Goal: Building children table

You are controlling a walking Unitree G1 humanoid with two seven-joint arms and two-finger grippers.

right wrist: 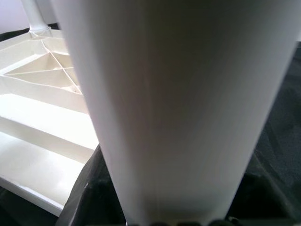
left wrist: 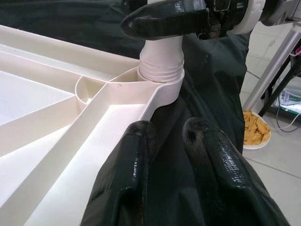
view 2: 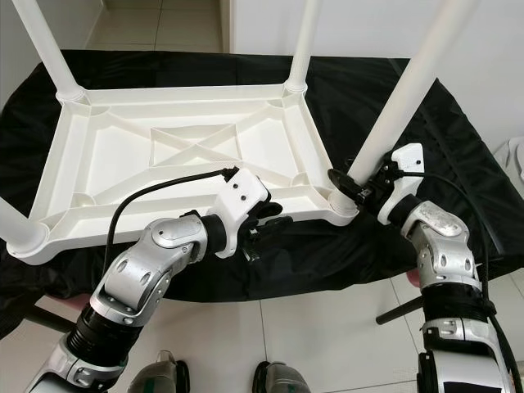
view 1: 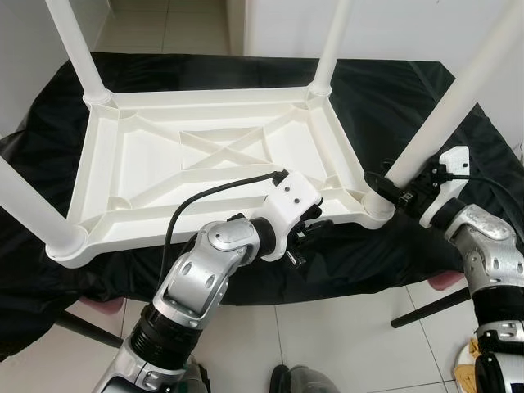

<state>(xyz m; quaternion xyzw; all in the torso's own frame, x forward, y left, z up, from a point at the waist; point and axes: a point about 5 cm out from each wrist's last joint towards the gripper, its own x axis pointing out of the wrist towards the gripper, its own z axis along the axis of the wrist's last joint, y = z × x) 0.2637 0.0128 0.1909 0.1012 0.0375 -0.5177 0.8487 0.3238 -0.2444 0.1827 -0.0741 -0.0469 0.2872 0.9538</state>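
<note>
A white plastic children's table [view 1: 147,155] lies upside down on a black cloth, with its legs pointing up. My right gripper [view 1: 401,192] is shut on the near-right leg [view 1: 446,115], low down, just above the threaded collar [left wrist: 160,70] in the corner socket [view 1: 378,206]. In the right wrist view that leg [right wrist: 174,108] stands right in front of the camera. My left gripper [view 1: 315,228] sits at the table's near rim, left of that corner. Its fingers [left wrist: 207,160] are close together, one over the rim [left wrist: 127,110] and one over the cloth.
Three more white legs [view 1: 78,49] stand at the other corners. The black cloth [view 1: 385,90] hangs over all the edges of the support. On the tiled floor to my right are a dark slanted rod [view 1: 430,307] and a white basin with a crumpled yellow cloth [left wrist: 255,133].
</note>
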